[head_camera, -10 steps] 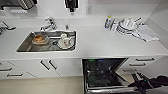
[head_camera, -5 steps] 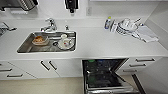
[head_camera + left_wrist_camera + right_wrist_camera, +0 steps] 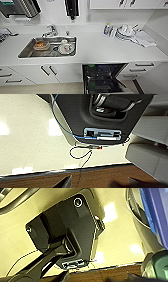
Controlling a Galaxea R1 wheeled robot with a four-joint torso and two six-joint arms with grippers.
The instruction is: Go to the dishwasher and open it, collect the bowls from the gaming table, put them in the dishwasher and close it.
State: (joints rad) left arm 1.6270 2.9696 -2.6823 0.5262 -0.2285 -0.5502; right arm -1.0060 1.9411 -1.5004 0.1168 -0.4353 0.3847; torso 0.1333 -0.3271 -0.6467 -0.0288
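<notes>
The dishwasher [image 3: 105, 80] stands open under the white counter, right of the sink, with its dark racks showing. At the top of its inside I see a green patch [image 3: 91, 66] and a blue patch [image 3: 102, 67]; they may be the bowls, but their shapes are too blurred to tell. A blue thing [image 3: 156, 215] and a green thing [image 3: 157, 265] sit at the edge of the right wrist view. My left gripper [image 3: 100, 183] and my right gripper [image 3: 98, 277] hang over the floor, dark tips apart, holding nothing. The gaming table is out of view.
A steel sink [image 3: 27, 51] holds a brownish-orange bowl [image 3: 40, 45] and white dishes [image 3: 66, 47]. Stacked plates [image 3: 125, 31], a bottle [image 3: 107, 28] and a cloth [image 3: 146, 38] lie on the counter [image 3: 100, 50]. White cupboard doors are left of the dishwasher, white drawers right of it.
The whole head picture has slid down a little, so the camera has moved. The things on the counter and the open dishwasher stand as before.
</notes>
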